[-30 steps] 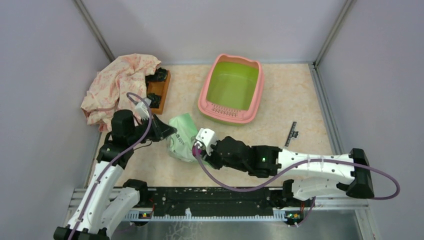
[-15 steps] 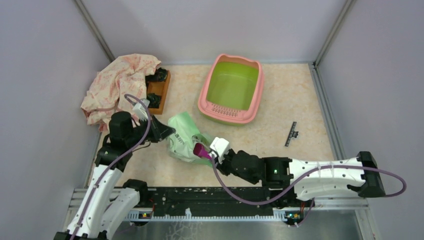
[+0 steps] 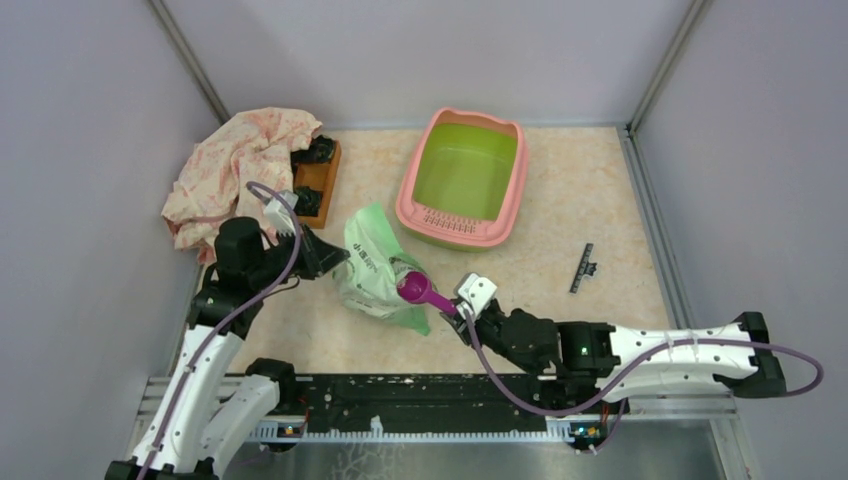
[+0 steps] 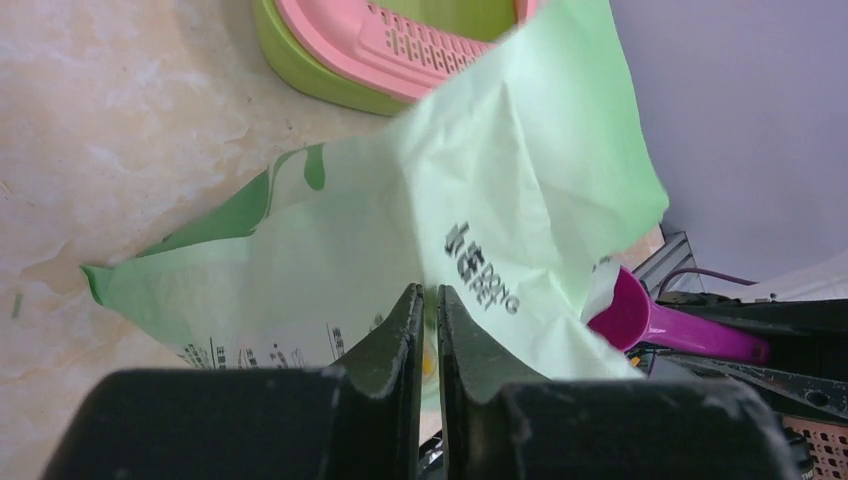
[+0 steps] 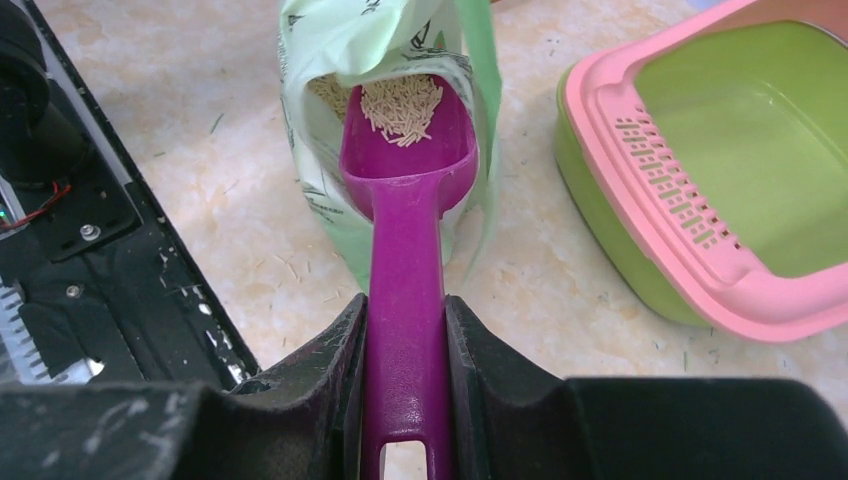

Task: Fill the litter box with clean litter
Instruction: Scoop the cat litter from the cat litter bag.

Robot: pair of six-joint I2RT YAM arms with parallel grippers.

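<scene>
Your right gripper (image 5: 405, 315) clamped the smooth handle of the magenta scoop (image 5: 405, 180). Its bowl sat at the bag's mouth with a small heap of pale, rod-like litter (image 5: 400, 100). Your left gripper (image 4: 427, 310) pinched the thin, crinkled green bag (image 4: 400, 220). The litter box (image 3: 412, 200) lay beyond the scoop, slightly right — long axis running away from you, nearer your right arm, its glossy lime inside bare.

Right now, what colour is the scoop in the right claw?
The scoop is magenta; the right wrist view shows it best.
</scene>
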